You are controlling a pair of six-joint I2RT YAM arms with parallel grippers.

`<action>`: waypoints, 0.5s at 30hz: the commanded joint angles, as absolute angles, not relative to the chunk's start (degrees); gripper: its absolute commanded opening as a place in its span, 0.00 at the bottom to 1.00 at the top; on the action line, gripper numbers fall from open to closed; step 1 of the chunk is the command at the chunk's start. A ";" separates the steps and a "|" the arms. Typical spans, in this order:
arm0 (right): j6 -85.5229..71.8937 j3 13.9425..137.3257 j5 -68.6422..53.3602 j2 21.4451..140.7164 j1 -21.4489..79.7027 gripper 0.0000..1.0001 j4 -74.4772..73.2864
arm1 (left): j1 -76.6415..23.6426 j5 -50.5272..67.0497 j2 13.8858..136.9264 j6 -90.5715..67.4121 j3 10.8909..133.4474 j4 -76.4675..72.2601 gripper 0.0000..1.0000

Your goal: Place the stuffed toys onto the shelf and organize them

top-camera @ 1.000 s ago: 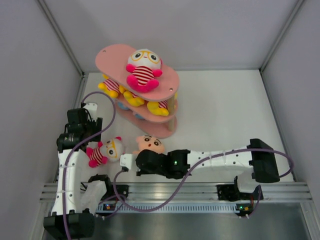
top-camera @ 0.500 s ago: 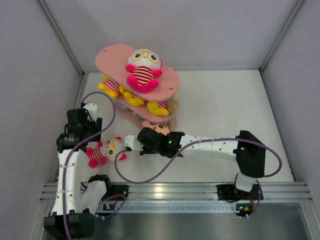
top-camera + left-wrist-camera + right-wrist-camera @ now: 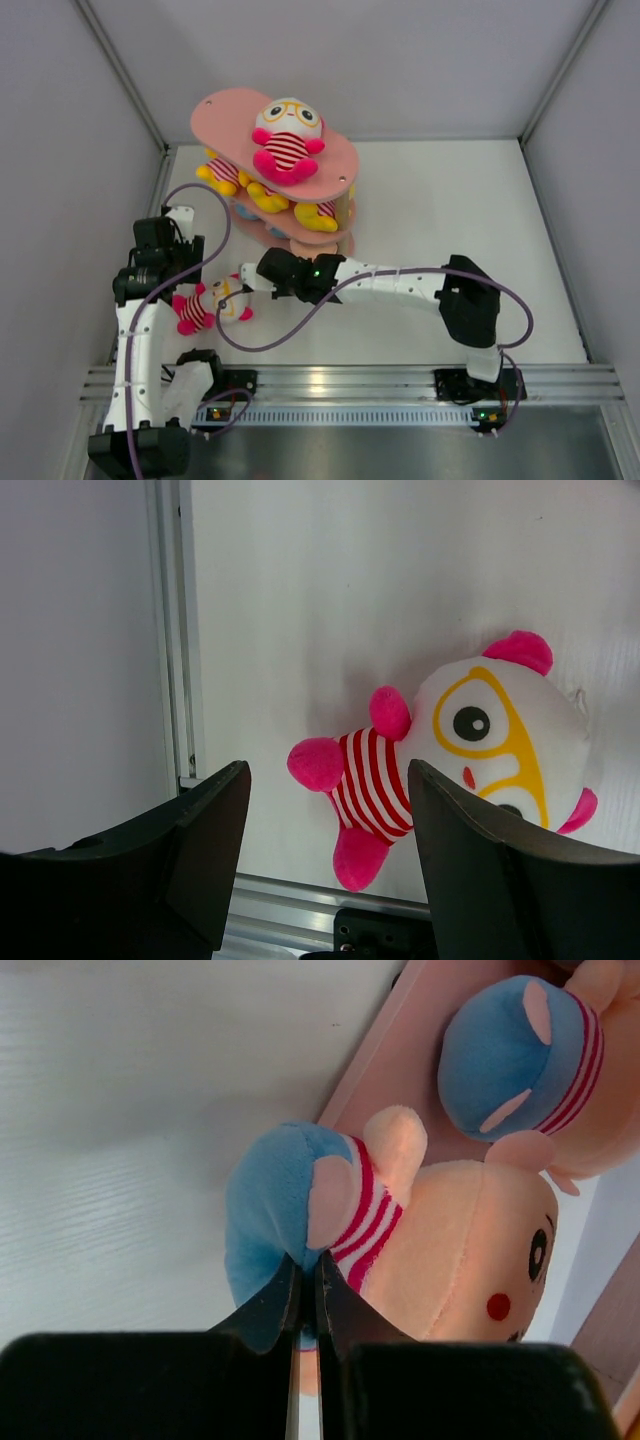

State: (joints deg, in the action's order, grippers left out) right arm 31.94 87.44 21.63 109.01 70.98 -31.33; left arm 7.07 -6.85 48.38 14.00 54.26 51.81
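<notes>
The right jaws pinch the blue shorts of a peach-faced toy (image 3: 450, 1250) in a red-and-white striped shirt; its big head lies just past the jaws, at the edge of the pink shelf (image 3: 385, 1070); a second blue-shorts toy (image 3: 510, 1050) sits further on; the left jaws are spread wide; a pink toy with yellow glasses (image 3: 480, 740) lies on the white bench (image 3: 350, 580) just ahead of them.

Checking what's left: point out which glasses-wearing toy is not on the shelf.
The pink-limbed toy lying on the table by the left gripper; its twin sits on the shelf, top board.
</notes>
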 commanded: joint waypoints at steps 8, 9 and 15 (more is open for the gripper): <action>36.99 88.77 31.11 112.85 67.94 0.00 -28.57 | 7.38 -5.71 47.02 15.21 54.93 51.24 0.70; 37.96 88.60 31.55 112.94 67.94 0.00 -28.04 | 7.38 -5.71 47.02 15.12 54.84 51.24 0.70; 37.71 89.82 30.76 113.64 66.54 0.00 -26.80 | 7.38 -5.71 47.11 15.20 54.93 51.33 0.70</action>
